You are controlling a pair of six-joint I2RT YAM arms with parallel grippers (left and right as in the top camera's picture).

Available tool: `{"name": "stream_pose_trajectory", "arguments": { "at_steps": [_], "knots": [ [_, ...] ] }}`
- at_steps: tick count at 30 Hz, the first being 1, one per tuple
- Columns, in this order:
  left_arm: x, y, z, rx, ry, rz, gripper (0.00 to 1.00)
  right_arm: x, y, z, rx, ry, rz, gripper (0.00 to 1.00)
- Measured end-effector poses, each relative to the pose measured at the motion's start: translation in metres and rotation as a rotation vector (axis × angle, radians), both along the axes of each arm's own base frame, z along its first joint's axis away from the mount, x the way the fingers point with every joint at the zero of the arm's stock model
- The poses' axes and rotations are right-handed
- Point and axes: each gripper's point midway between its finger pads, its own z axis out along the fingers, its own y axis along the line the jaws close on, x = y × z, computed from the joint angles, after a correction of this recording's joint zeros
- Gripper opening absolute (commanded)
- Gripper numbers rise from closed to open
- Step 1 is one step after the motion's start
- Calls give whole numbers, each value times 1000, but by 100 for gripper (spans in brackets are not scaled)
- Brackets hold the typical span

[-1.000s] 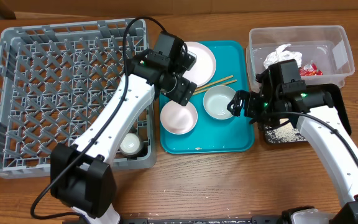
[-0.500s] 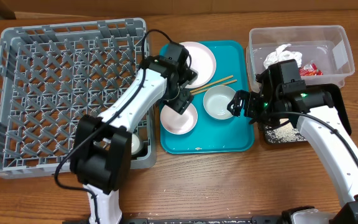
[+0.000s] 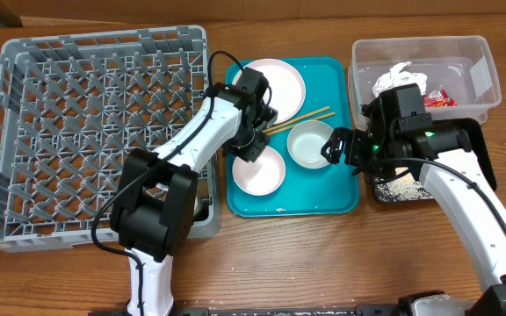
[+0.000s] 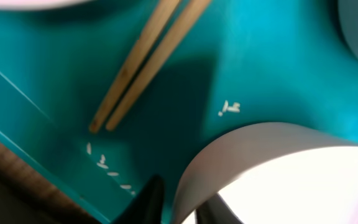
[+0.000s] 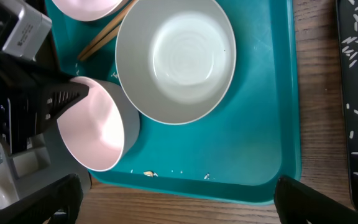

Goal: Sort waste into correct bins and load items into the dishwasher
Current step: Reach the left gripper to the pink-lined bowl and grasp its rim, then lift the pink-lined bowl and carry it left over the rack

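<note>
My left gripper is shut on the rim of the near-left white bowl. One finger is outside the wall and one inside. That bowl sits tipped on the teal tray. A second white bowl stands upright beside it, and the two chopsticks lie between it and the round white plate. My right gripper hangs wide open over the tray's right edge, holding nothing. Loose rice grains and a brown scrap lie on the tray.
The grey dish rack fills the left side, and my left arm reaches across its right wall. At the right, the clear tub holds a white napkin and a red wrapper. The black tray below it holds rice.
My left gripper came down from beside the plate to the near-left bowl and closed on its rim. The bowl shifted a little and tipped. The right arm stayed put.
</note>
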Motion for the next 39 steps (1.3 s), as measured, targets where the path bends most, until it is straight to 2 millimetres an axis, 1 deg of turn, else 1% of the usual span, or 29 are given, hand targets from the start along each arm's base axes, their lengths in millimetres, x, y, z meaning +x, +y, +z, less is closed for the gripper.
{"name": "stream_pose_trajectory", "arguments": {
  "at_steps": [6,9,12,14,15,18,20,21,23,25,28,30,36,39],
  "knots": [
    [-10,4,3,12,45,8,4,0,0,0,0,0,0,100],
    [-8,4,8,13,47,17,4,0,0,0,0,0,0,100],
    [-2,4,18,13,17,27,4,0,0,0,0,0,0,100],
    [4,6,32,15,-23,46,4,0,0,0,0,0,0,100],
    [7,8,41,15,-52,55,4,0,0,0,0,0,0,100],
    [17,14,83,8,-167,90,4,0,0,0,0,0,0,100],
    [20,20,116,4,-258,112,4,0,0,0,0,0,0,100],
    [21,25,138,4,-319,132,4,0,0,0,0,0,0,100],
    [21,36,169,11,-404,159,4,0,0,0,0,0,0,100],
    [20,48,195,27,-482,190,4,0,0,0,0,0,-1,100],
    [22,71,220,74,-566,244,4,0,0,0,0,0,0,100],
    [24,87,228,121,-601,287,4,0,0,0,0,0,0,100],
    [32,128,234,230,-652,433,4,0,0,0,0,0,0,100],
    [34,152,238,262,-675,551,4,0,0,0,0,-1,0,100]
  ]
}}
